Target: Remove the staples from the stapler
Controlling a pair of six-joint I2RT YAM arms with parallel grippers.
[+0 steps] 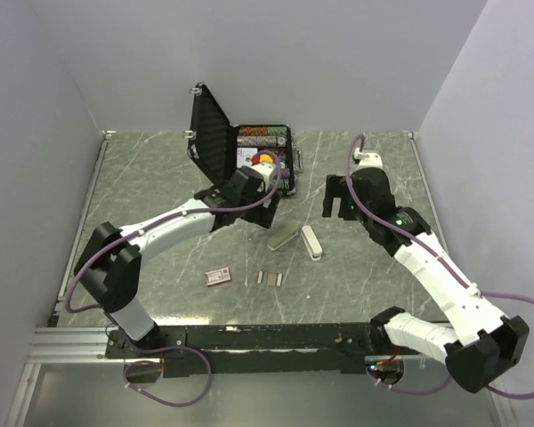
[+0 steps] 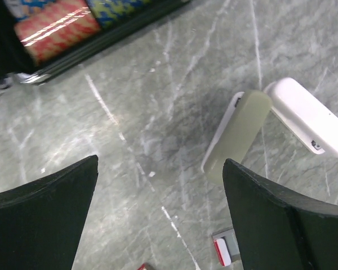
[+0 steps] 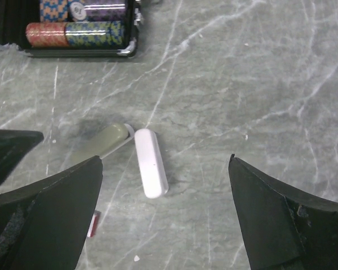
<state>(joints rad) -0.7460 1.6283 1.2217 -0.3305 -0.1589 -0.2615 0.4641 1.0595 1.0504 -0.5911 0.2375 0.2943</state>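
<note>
Stapler (image 1: 312, 242) lies splayed open mid table (image 1: 151, 182), well apart from every edge, staples (image 1: 277, 277) just nearer me. I see left gripper (image 2: 160, 169) and right gripper (image 3: 164, 163) hovering, jaws wide apart, empty.

No legible text in any view, white round chip face (image 3: 76, 8) in black open case (image 3: 79, 52) bears dark marks, too blurred to read, small red-and-white flat box (image 1: 218, 277) print unresolved.

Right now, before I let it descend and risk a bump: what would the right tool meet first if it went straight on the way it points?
Probably the white stapler bar, lying almost dead ahead of the right tool; depth is unclear, so it might touch bare table beside it.
</note>
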